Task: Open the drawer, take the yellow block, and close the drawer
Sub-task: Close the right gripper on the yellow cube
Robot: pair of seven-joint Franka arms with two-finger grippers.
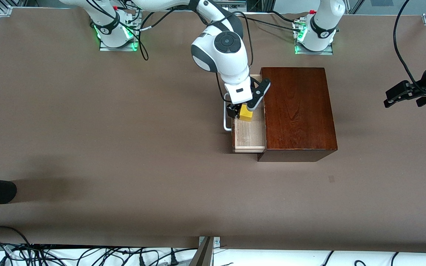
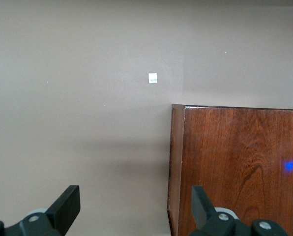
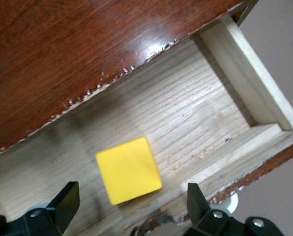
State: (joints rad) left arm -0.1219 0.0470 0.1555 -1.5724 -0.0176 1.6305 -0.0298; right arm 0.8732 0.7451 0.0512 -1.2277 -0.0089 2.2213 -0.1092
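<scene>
table (image 1: 124, 155): brown, matte; holds the wooden box and both arm bases.
small mark (image 1: 331, 178): on the table, nearer to the front camera than the box; in the left wrist view it shows as a pale square (image 2: 153, 77) just off the box corner.
wooden box (image 1: 298, 111): dark reddish-brown, glossy top, sits toward the left arm's end of the table; top also fills part of the left wrist view (image 2: 240, 167) and of the right wrist view (image 3: 87, 54).
drawer (image 1: 250, 135): pulled out from the box side that faces the right arm's end; pale wood floor and walls visible (image 3: 200, 113); dark front edge.
handle (image 1: 226, 120): white U-shape on the drawer front, points toward the right arm's end.
yellow block (image 1: 246, 113): inside the open drawer, resting on its pale floor, in the part farther from the front camera; seen flat on the wood near the drawer front (image 3: 129, 170).
right gripper (image 1: 239, 111): over the open drawer, right at the block; fingers spread wide (image 3: 68, 201), one on each side of the block, no contact seen.
left gripper (image 1: 401, 95): waits in the air over bare table past the box, at the left arm's end; fingers spread apart (image 2: 68, 204), nothing between them.
arm bases: along the table edge farthest from the front camera, green lights on.
</scene>
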